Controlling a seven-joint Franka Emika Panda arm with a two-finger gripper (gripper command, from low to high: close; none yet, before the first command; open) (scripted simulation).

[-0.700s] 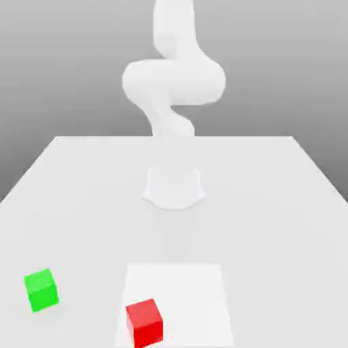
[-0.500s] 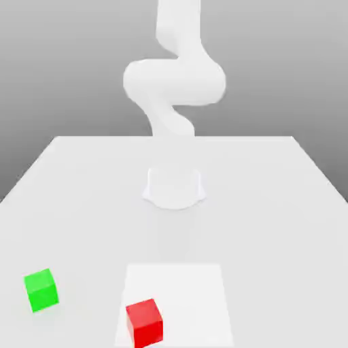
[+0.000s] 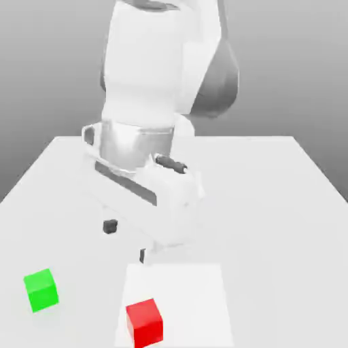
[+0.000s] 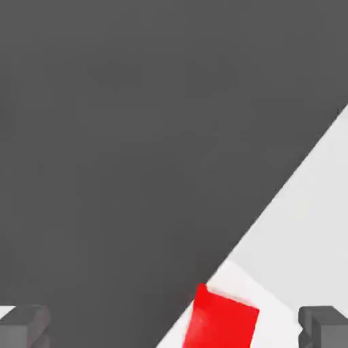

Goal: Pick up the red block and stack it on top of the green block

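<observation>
Partly cut off by the frame edge, the spread claw (image 4: 174, 329) hangs above the table behind the red block (image 4: 221, 321).

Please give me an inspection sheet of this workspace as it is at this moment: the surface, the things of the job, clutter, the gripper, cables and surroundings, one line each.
Surface: white table, with a brighter white square patch near its front edge.
Job's things: red block rests on the patch, near its corner at the exterior view's left; green block rests on the bare table further to the exterior view's left, apart from the red one. Not stacked.
Clutter: nothing seen.
Gripper: gripper is open, holds nothing, and is above the table behind the red block; both fingertips flank the red block in the hand view.
Cables: nothing seen.
Surroundings: plain grey background.
</observation>
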